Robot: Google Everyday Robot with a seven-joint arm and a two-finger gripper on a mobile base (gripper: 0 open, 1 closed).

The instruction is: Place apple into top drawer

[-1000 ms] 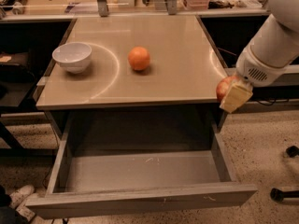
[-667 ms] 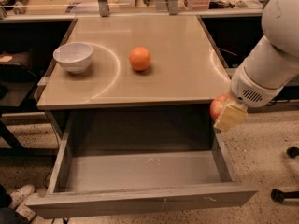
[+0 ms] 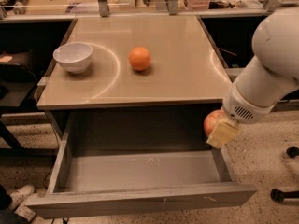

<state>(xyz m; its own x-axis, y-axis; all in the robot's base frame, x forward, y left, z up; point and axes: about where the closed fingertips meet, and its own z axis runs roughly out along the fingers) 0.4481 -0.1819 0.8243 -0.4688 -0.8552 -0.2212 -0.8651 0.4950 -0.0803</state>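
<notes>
The red apple [image 3: 212, 121] with yellowish patches is held in my gripper [image 3: 218, 127] at the right side of the open top drawer [image 3: 140, 171], just above its right wall and below the tabletop edge. One cream-coloured finger [image 3: 224, 131] covers the apple's near side. The white arm [image 3: 268, 80] reaches in from the upper right. The drawer is pulled fully out, with a scuffed grey floor and nothing in it.
On the beige tabletop [image 3: 177, 73] stand a white bowl [image 3: 73, 56] at the left and an orange round fruit [image 3: 139, 58] near the middle. Dark shelving flanks the table. A chair caster [image 3: 280, 194] sits on the speckled floor at the right.
My gripper has carried the apple down and to the left, from beside the tabletop's right edge to just over the drawer's right wall.
</notes>
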